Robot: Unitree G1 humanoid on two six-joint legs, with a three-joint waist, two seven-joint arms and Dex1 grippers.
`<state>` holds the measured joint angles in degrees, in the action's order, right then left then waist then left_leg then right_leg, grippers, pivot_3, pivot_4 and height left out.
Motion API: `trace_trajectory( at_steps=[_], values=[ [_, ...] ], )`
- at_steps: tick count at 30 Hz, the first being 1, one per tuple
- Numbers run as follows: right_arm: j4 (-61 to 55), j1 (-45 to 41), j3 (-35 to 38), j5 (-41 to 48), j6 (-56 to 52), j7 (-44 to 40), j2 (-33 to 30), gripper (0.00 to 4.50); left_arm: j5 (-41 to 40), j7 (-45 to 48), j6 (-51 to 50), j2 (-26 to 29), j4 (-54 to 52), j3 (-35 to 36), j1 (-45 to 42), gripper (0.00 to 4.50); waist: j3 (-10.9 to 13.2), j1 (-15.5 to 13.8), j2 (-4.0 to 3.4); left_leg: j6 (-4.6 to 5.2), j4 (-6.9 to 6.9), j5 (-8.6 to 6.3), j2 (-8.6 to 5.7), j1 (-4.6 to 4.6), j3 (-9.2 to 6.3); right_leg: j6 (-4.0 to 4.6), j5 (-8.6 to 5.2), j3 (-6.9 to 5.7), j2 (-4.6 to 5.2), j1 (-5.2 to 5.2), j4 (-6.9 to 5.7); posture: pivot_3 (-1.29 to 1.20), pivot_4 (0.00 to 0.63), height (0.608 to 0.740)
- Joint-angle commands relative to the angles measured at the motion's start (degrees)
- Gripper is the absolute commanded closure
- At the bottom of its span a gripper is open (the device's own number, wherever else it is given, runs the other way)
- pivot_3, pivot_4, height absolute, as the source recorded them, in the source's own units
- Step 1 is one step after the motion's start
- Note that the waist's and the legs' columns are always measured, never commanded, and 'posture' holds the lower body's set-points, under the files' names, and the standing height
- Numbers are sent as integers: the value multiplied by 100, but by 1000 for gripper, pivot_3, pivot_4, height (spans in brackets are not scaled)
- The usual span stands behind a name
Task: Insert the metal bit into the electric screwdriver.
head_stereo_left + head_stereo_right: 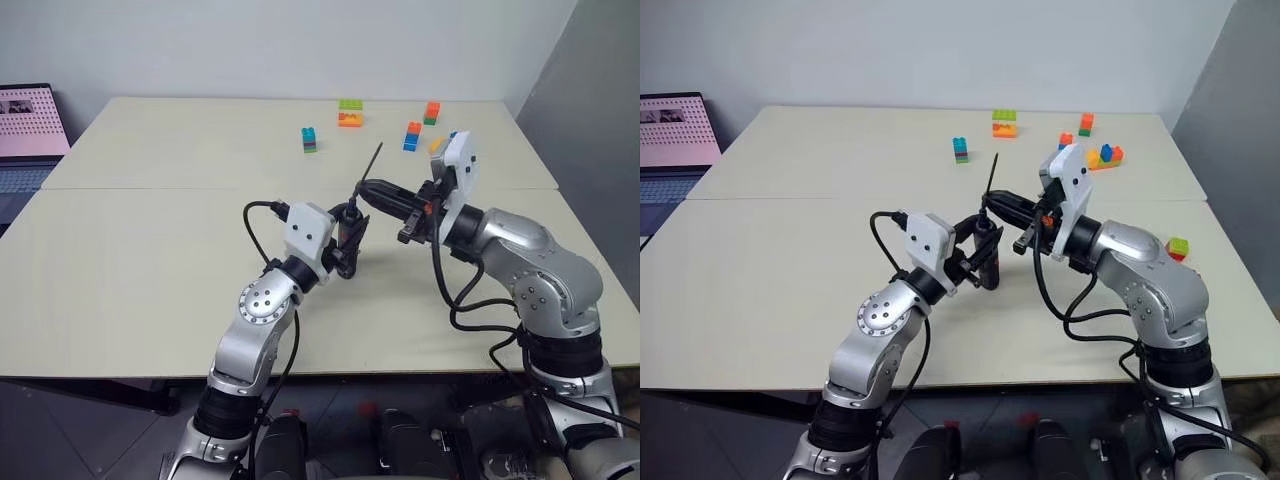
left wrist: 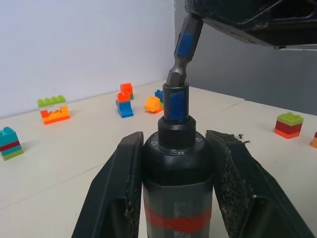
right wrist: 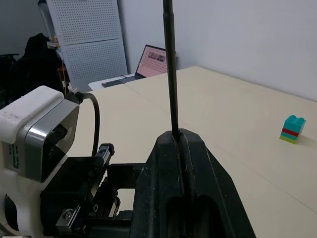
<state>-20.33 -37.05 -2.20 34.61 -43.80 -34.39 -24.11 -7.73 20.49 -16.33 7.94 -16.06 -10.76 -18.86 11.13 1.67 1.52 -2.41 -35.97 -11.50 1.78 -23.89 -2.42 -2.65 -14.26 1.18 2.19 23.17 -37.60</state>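
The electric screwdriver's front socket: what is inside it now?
The hex end of the metal bit stands tilted in the socket of the electric screwdriver. How deep it goes is hidden by the collar. The right pincer holds the bit.

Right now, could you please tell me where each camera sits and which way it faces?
Head eyes: look forward and down over both arms at the beige table.
Left wrist: along the left claw, shut on the black, red-banded electric screwdriver.
Right wrist: along the right claw, shut on the thin grey metal bit.
Shared: coloured toy bricks.
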Motion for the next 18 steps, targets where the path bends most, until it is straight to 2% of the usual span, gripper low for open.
trace_trajectory(
  at_steps=[1, 18],
  values=[
    [247, -130, -213, 18, -281, -362, -251, 4500, 38, 57, 37, 49, -91, -49, 52, 2881, 0, 0, 0, 0, 0, 0, 0, 0, 1, 0, 0, 0, 1, 0, 1, 0, 150, 740],
    [816, -834, -394, -30, -544, -1253, -815, 4500, 82, 216, 164, 182, -63, -78, 87, 2881, 0, 2, 0, 1, 21, -1, 1, -7, -4, -1, 1, -10, 1, -6, 43, 0, 150, 740]
  ],
)
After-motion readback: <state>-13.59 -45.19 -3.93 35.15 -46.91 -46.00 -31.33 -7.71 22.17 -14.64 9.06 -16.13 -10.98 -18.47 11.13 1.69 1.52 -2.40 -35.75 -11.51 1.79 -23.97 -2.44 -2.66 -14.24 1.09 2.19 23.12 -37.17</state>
